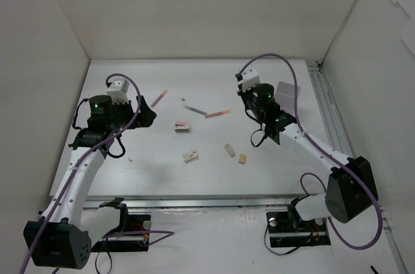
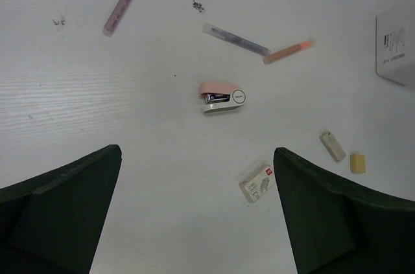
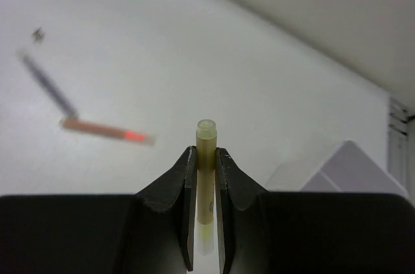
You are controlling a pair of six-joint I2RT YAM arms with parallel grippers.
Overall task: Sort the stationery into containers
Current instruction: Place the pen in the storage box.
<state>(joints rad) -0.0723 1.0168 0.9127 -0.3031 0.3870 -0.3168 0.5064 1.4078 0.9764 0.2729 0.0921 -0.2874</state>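
Note:
My right gripper (image 3: 205, 152) is shut on a yellow-green pen (image 3: 206, 133), held above the table; from above this gripper (image 1: 245, 94) sits left of the white container (image 1: 287, 92). On the table lie a pink pen (image 2: 123, 0), a dark clear pen (image 2: 235, 39) and an orange pen (image 2: 288, 52). Nearer lie a white block with a red label (image 2: 257, 183), a beige eraser (image 2: 332, 146) and a yellow eraser (image 2: 357, 162). My left gripper (image 2: 196, 151) hangs open and empty over the table's left (image 1: 149, 117), well above the tabletop.
A small pink and white stapler (image 2: 222, 97) lies mid-table. Tiny dark specks (image 2: 198, 6) dot the far surface. White walls enclose the table on three sides, and a metal rail (image 1: 324, 102) runs along the right edge.

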